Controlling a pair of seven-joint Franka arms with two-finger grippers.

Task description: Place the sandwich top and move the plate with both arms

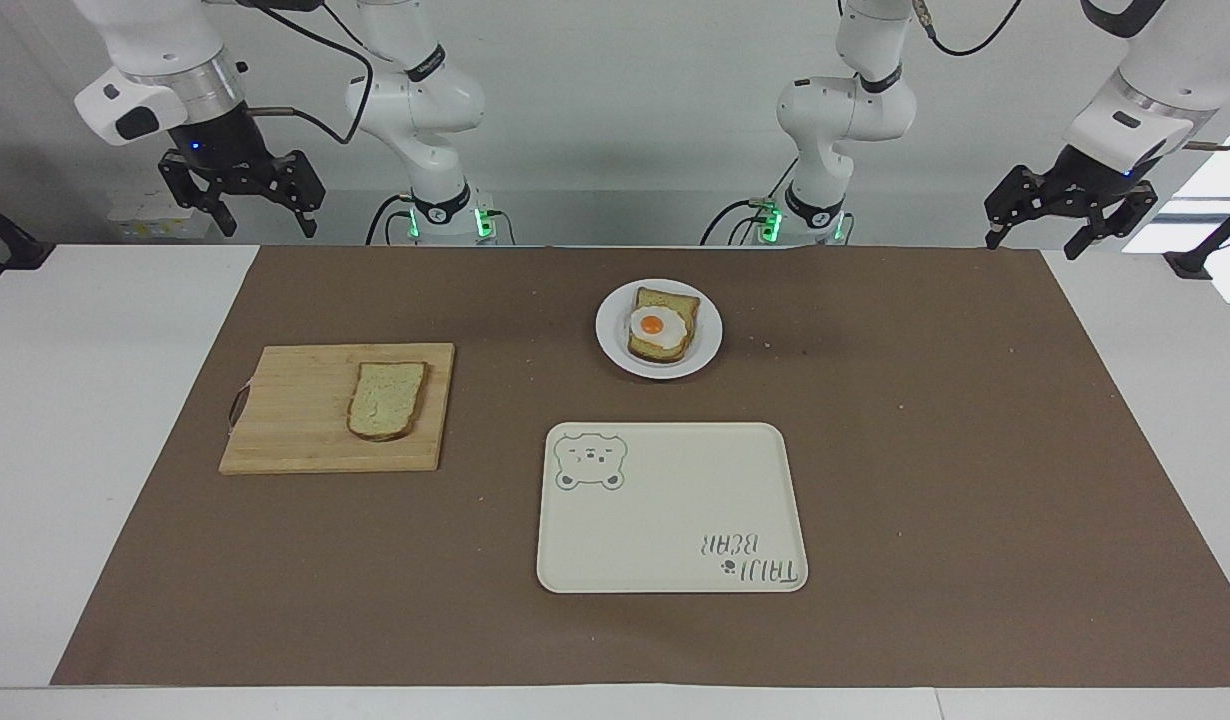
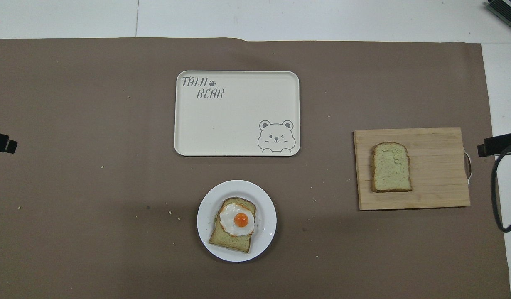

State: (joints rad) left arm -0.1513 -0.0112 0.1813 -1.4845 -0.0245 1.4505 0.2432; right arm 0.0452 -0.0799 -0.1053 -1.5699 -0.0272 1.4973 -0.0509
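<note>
Arms' upper links (image 1: 1165, 60) cut off

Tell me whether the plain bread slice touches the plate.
Apart. The overhead view shows the bread slice lying on the cutting board, with bare brown mat between the board and the plate.

both arms wait raised at the robots' own edge of the surface, elbows bent and wrists angled downward. the right pincer (image 1: 240, 200) hangs in the air at the right arm's end with its black fingers spread apart and nothing between them. the left pincer (image 1: 1060, 215) hangs at the left arm's end, pointing down, its fingers apparently just as wide, though seen slantwise, and holding nothing.
</note>
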